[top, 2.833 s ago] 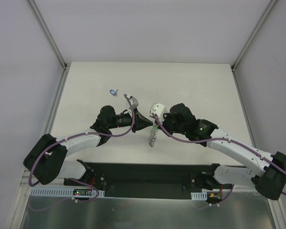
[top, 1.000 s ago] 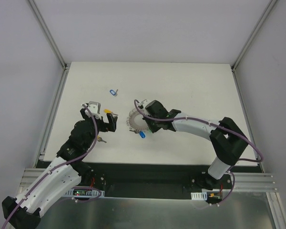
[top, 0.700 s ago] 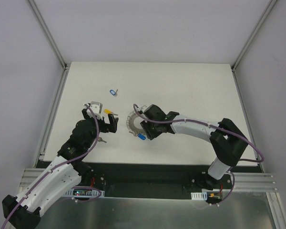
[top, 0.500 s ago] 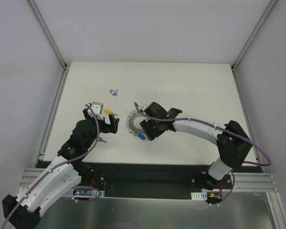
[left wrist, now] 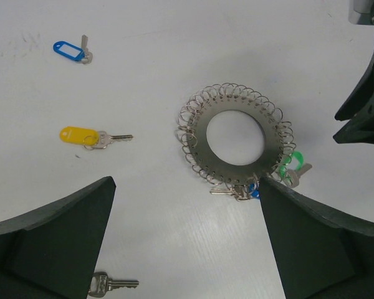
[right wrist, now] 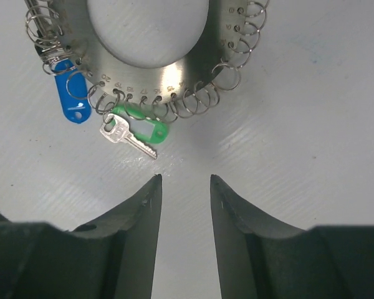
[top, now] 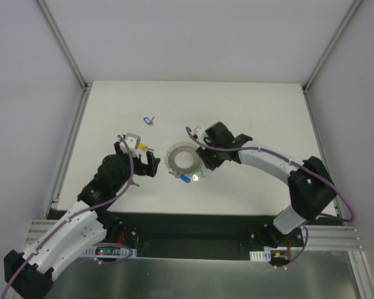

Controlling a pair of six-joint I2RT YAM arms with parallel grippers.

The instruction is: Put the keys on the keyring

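Observation:
The keyring [top: 174, 154] [left wrist: 202, 140] [right wrist: 193, 68] lies flat on the white table. A blue-tagged key [right wrist: 71, 96] [left wrist: 254, 192] and a green-tagged key [right wrist: 143, 129] [left wrist: 293, 165] [top: 201, 174] hang from its coiled rim. Loose on the table are a yellow-tagged key [left wrist: 81, 136] [top: 143, 146], a blue-tagged key [left wrist: 68, 51] [top: 148, 119] and a bare metal key [left wrist: 112, 284]. My right gripper [right wrist: 185, 177] [top: 207, 164] is open and empty, just off the ring's edge by the green key. My left gripper [left wrist: 187, 182] [top: 139, 157] is wide open and holds nothing, left of the ring.
The right arm's dark wrist [left wrist: 361, 106] shows at the right edge of the left wrist view. White walls and metal rails [top: 68, 152] border the table. The arm bases sit on the black bar [top: 187, 227] at the near edge.
My right gripper has opened and drawn back to the right off the ring. The ring now lies fully uncovered with the green key showing. My left gripper moved left, away from the ring.

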